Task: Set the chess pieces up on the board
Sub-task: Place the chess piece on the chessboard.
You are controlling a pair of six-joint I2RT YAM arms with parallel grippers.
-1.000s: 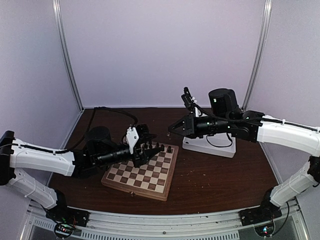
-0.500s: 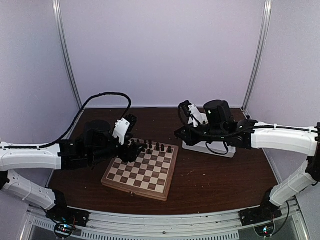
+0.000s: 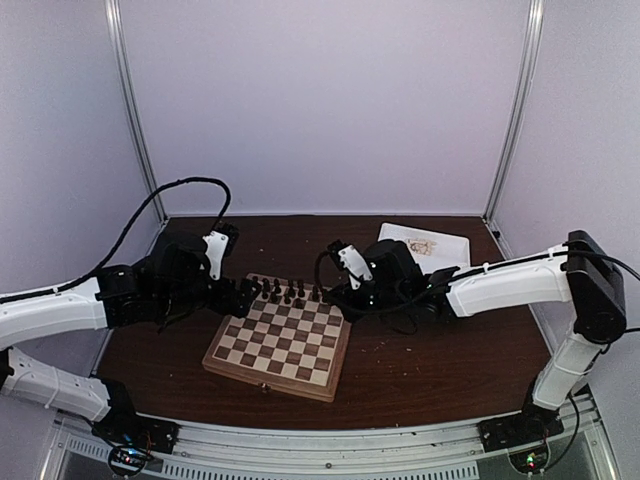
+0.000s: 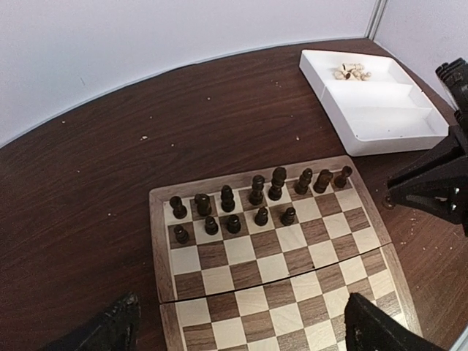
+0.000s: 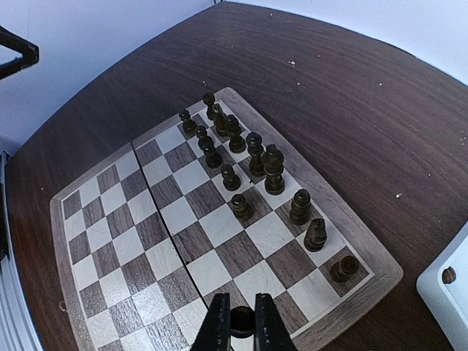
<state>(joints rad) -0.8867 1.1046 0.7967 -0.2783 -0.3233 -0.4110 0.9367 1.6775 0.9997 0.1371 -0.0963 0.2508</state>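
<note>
The board [image 3: 290, 350] lies between my arms. Dark chess pieces [image 3: 285, 292] stand in two rows along its far edge, the back row full and the second row part filled [image 4: 256, 197]. My left gripper [image 3: 245, 297] hangs at the board's far left corner. It is open [image 4: 245, 336], with only bare squares between its fingers [image 4: 110, 333]. My right gripper [image 3: 335, 290] is over the board's far right part, shut [image 5: 242, 307] on a small dark piece [image 5: 242, 320]. That piece hangs above board [image 5: 146, 248] squares a little short of the standing rows [image 5: 248, 168].
A white compartment tray [image 3: 430, 245] sits on the table behind the board at the right. A few pale pieces [image 4: 349, 71] lie in its far compartment. The right arm stretches across in front of the tray [image 4: 373, 102]. A black cable loops above the left arm.
My left gripper has opened and drawn back to the left from the far rows. My right arm has come down over the board's far right side, jaws shut throughout.
</note>
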